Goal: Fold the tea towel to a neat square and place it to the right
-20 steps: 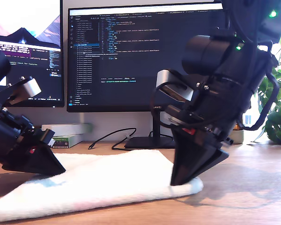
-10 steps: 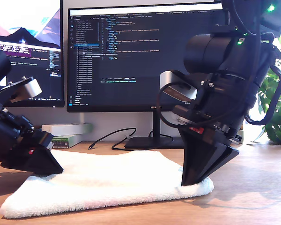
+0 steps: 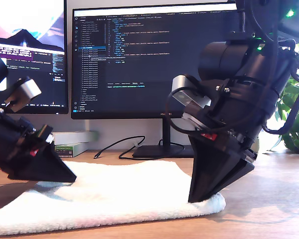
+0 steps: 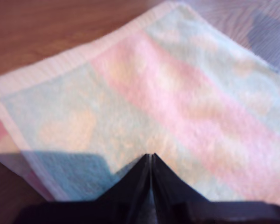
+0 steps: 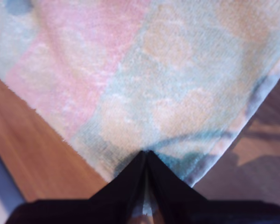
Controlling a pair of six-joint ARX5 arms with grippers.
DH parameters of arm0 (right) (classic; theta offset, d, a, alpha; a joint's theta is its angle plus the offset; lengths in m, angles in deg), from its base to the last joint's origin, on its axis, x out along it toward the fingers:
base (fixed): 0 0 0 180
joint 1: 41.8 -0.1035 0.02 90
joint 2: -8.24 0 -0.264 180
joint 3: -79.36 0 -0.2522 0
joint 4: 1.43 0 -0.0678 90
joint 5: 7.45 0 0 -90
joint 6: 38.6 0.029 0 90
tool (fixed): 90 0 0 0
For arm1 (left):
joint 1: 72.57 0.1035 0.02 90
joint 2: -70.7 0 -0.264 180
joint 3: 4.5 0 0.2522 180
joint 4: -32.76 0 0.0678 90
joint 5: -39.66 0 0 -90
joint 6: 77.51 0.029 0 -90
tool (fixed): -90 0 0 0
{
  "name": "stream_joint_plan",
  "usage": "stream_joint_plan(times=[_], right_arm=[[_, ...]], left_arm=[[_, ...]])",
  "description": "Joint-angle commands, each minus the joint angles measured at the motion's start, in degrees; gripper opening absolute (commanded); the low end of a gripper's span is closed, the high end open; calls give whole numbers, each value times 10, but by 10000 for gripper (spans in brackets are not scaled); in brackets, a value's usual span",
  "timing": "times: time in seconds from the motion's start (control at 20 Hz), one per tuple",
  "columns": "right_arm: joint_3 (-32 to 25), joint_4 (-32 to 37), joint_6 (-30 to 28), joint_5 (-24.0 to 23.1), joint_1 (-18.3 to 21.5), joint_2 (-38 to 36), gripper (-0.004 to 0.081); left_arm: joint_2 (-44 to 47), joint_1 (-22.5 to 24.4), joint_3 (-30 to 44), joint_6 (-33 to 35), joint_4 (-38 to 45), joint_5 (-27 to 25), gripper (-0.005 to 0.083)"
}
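Note:
The tea towel (image 3: 119,191) lies flat on the wooden desk, fluffy and whitish, with pink and mint patches in the wrist views. My first gripper (image 4: 151,156) is shut, its tips on the towel (image 4: 177,93) a little inside a pink-banded edge. My second gripper (image 5: 146,153) is shut right at a corner of the towel (image 5: 168,84). In the exterior view one black gripper (image 3: 72,178) rests on the towel's back part at the exterior view's left, and another (image 3: 197,198) stands on its end at the exterior view's right. Which of them is first I cannot tell.
Two monitors (image 3: 139,59) stand behind the towel, one on a stand base (image 3: 162,151) with a black cable (image 3: 117,147) beside it. Boxes (image 3: 72,144) lie at the back left of the exterior view. A plant (image 3: 296,119) fills that view's right edge. Bare desk (image 3: 269,209) shows right of the towel.
The towel's end under the gripper at the exterior view's right slid right, then slightly back. The other gripper moved right along the towel. The towel's near end reaches the exterior view's left edge again.

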Motion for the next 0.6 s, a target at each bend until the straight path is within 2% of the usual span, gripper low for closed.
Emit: stream_joint_plan(times=[0.0, 0.55], right_arm=[[-15, -12, 1, 7, -3, 9, -12], [-15, -76, -21, 23, -27, -22, -12]], left_arm=[[36, -1, -6, -2, 0, 3, -21], [176, -1, -7, 1, -102, -4, -21]])
